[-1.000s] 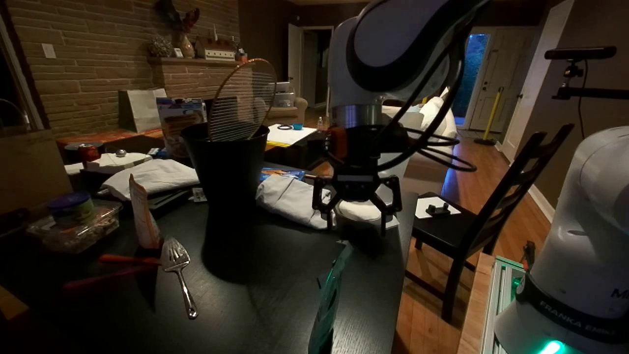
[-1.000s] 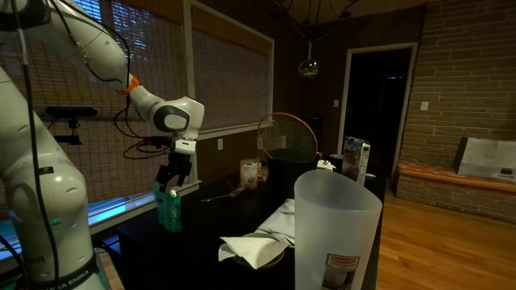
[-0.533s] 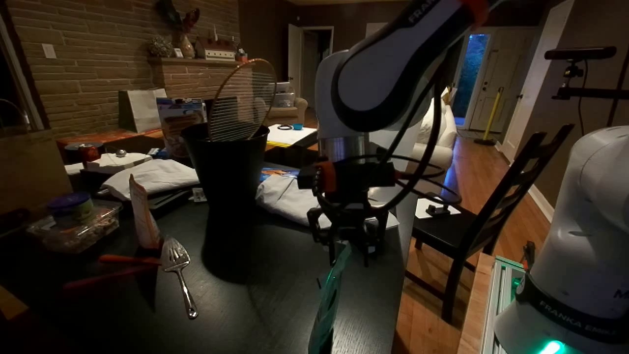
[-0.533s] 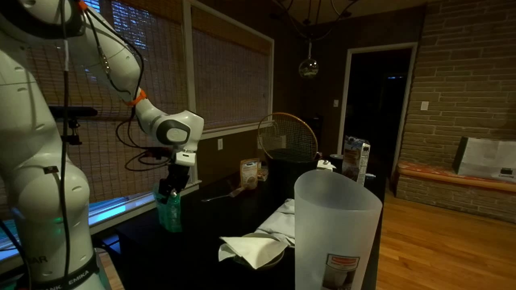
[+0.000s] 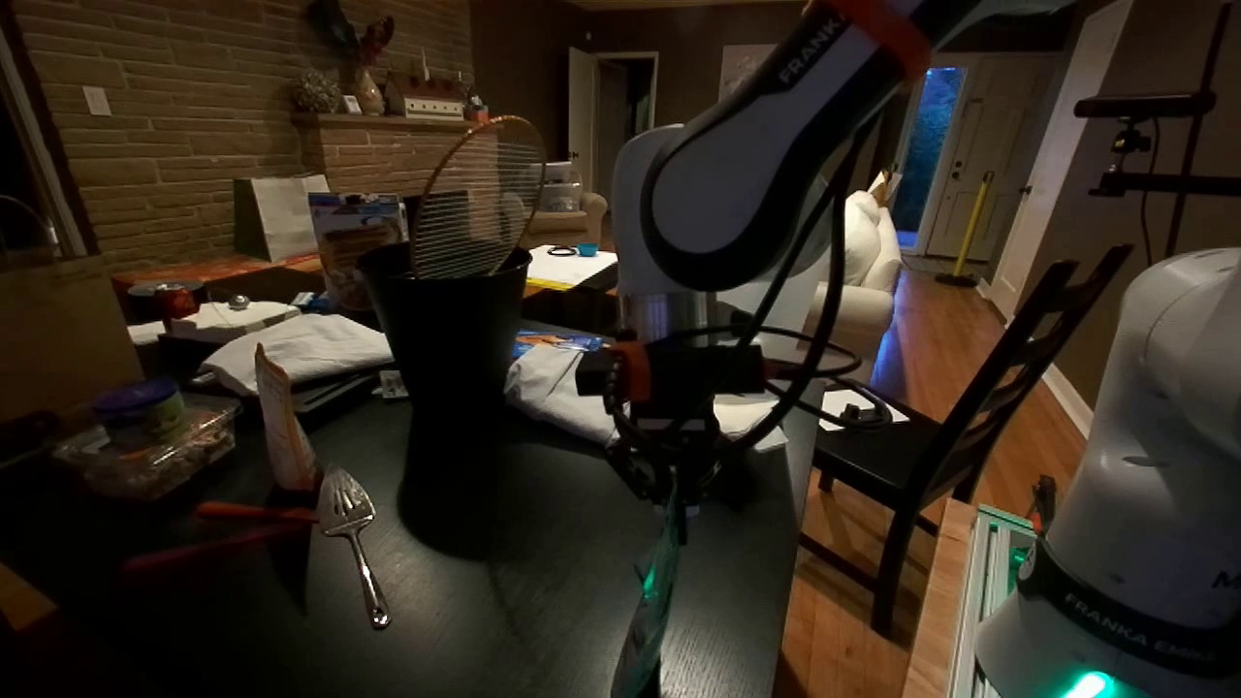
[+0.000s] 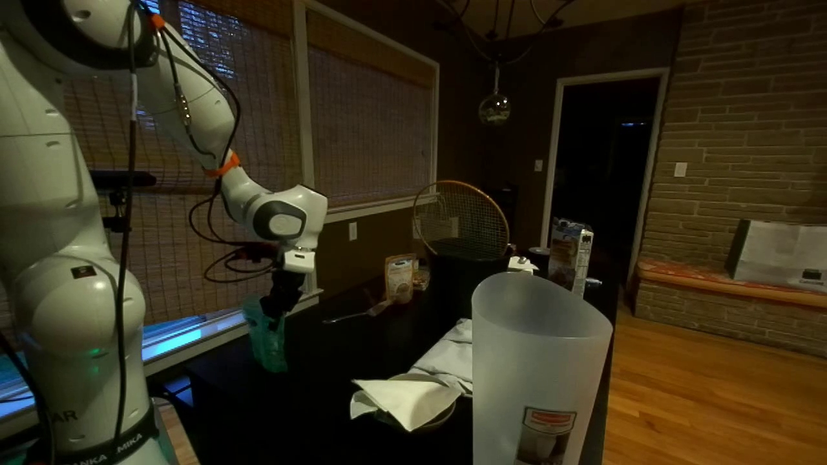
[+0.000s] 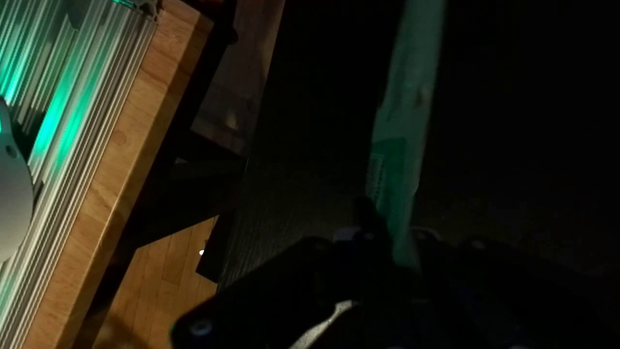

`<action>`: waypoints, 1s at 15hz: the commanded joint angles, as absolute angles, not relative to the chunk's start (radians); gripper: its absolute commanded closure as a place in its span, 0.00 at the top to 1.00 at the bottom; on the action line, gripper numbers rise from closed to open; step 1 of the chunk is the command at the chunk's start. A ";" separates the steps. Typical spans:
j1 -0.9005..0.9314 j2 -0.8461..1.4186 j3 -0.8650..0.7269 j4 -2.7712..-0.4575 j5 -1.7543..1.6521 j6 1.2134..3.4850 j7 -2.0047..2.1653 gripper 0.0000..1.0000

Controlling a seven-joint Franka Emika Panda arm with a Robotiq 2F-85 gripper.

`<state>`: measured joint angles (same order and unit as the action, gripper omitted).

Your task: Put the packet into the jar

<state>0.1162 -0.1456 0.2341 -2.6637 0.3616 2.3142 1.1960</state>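
Observation:
The teal-green packet (image 6: 266,345) stands upright on the dark table, seen nearly edge-on in an exterior view (image 5: 652,601). My gripper (image 5: 676,496) has come down over its top edge, fingers on both sides. In the wrist view the packet (image 7: 399,169) runs up from between the dark fingers, and they look closed against it; that area is very dark. The tall translucent jar (image 6: 539,374) stands in the foreground of an exterior view, well away from my gripper (image 6: 274,318). Its mouth faces up and its base is cut off by the frame.
A black bin (image 5: 441,330) holding a racket (image 5: 475,204) stands farther along the table. White cloths (image 5: 562,393), a napkin on a plate (image 6: 410,397), a metal server (image 5: 354,543), an upright pouch (image 6: 399,279) and a chair (image 5: 921,427) are around.
My gripper has lowered onto the packet's top and its fingers have closed around it. The packet's upper edge has shifted slightly. The jar has stayed in place.

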 commanded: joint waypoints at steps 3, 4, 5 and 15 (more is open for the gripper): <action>0.119 -0.188 0.191 -2.653 0.380 2.288 1.167 0.01; 0.105 -0.226 0.175 -2.664 0.367 2.297 1.176 0.01; 0.084 -0.272 0.155 -2.679 0.350 2.318 1.197 0.01; -0.140 -0.520 0.029 -2.575 0.244 2.241 1.258 0.02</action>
<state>-0.1389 -0.5207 0.0273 -2.5758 0.2428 2.2425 1.2584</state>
